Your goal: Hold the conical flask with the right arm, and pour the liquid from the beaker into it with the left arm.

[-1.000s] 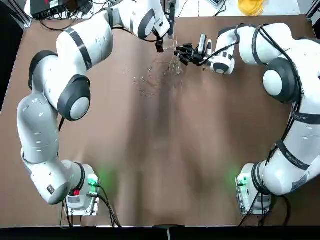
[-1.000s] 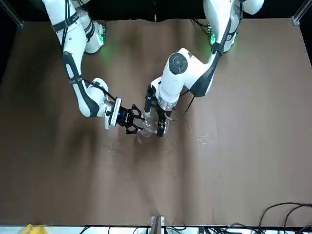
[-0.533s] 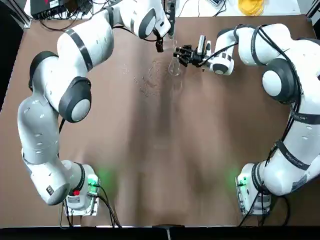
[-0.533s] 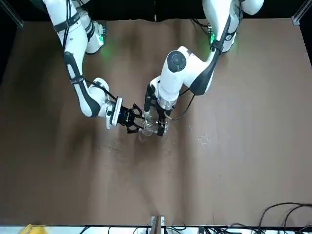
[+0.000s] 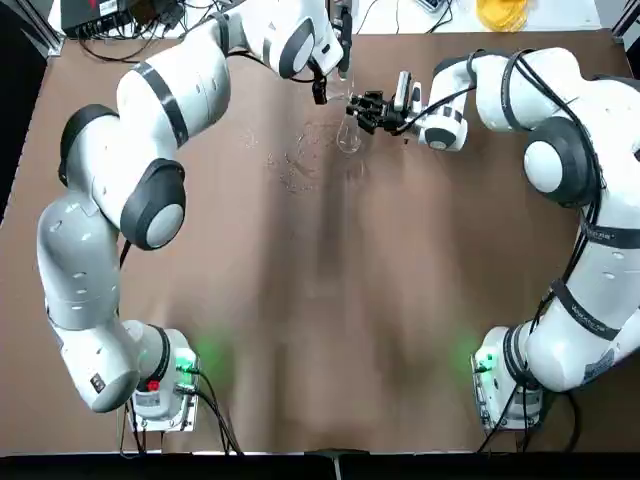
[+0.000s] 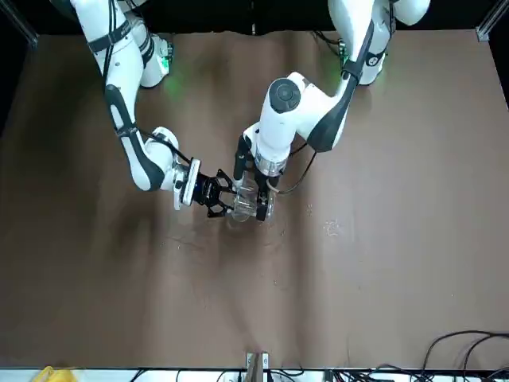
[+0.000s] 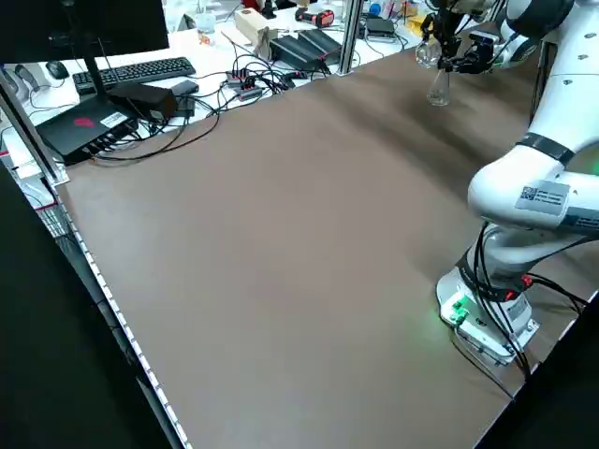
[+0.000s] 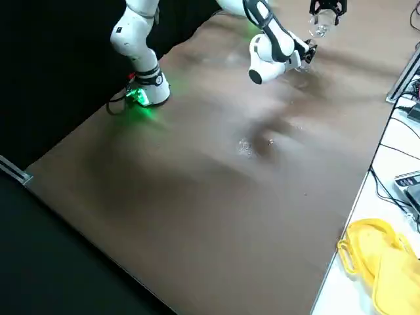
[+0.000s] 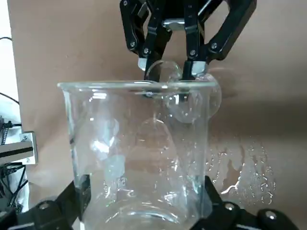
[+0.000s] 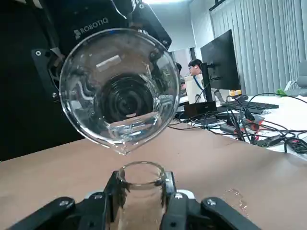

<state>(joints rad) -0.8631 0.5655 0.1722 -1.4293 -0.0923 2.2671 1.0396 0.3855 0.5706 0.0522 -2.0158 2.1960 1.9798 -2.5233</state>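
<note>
Between the left gripper's (image 9: 147,191) fingers: beaker (image 9: 139,158), clamped by its straight sides, fingers apart by its width. Tipped over, open mouth toward the right gripper (image 10: 143,184), with liquid (image 10: 134,125) lying against the lower wall by the lip. Between the right gripper's fingers: conical flask (image 10: 141,206), clamped at the neck, rim just past the fingertips, round base out beyond the fingers on the table side. Just above that rim, pouring lip of the beaker; can't tell if touching. Below both grippers, on the table (image 5: 320,300): wet droplets (image 9: 254,175), off to one side of the flask.
</note>
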